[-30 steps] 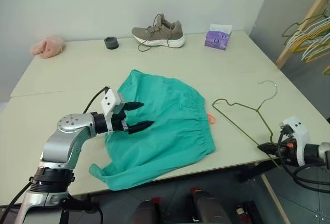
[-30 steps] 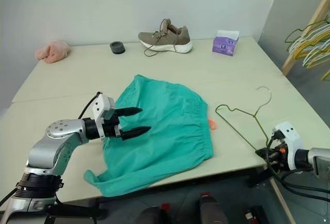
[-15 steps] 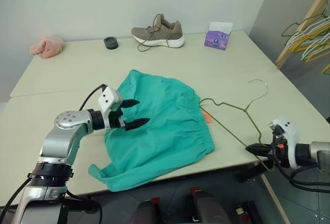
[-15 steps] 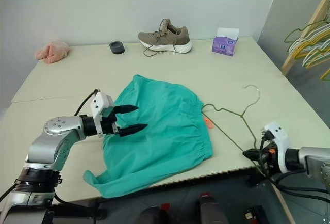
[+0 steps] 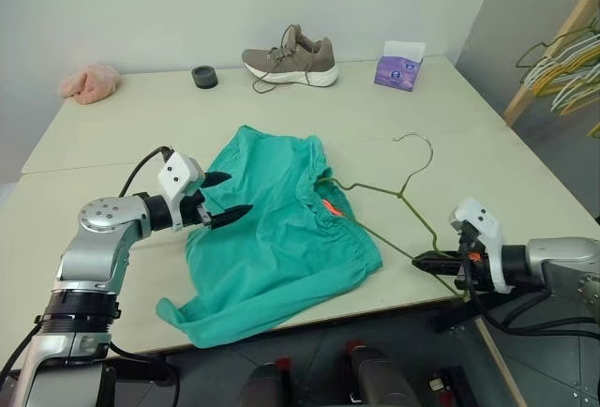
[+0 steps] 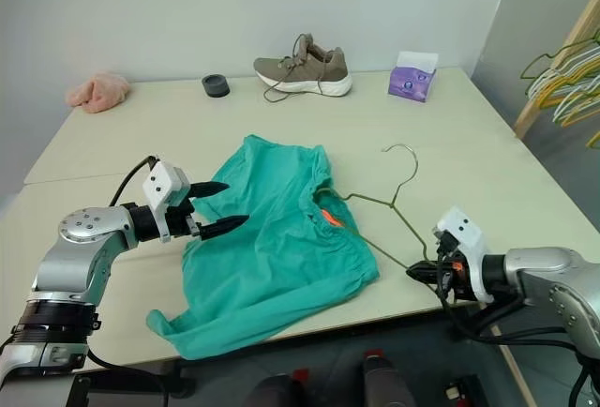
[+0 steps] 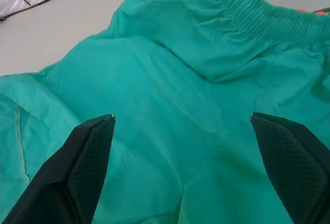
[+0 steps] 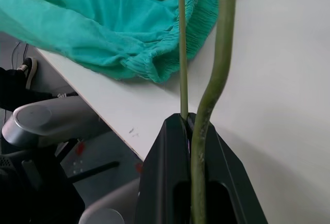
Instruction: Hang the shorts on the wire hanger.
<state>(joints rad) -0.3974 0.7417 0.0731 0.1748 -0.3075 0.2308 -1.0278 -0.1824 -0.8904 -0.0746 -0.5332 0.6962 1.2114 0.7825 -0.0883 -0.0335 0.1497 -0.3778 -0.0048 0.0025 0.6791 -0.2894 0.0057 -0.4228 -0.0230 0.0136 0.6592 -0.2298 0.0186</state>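
Two end effectors: left (image 5: 228,195) wide over shorts (image 5: 281,238); right (image 5: 424,260) clamping wire hanger (image 5: 380,196).

Teal-green shorts (image 5: 281,229) with an orange tag (image 5: 328,206) lie on the pale beige worktop (image 5: 141,126); beside them the wire hanger (image 5: 394,196) is olive-green, beyond them a taupe shoe (image 5: 289,54).

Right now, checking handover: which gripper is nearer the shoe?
Left. The left gripper hovers over the shorts, nearer the shoe; the right gripper sits at the table's near edge.
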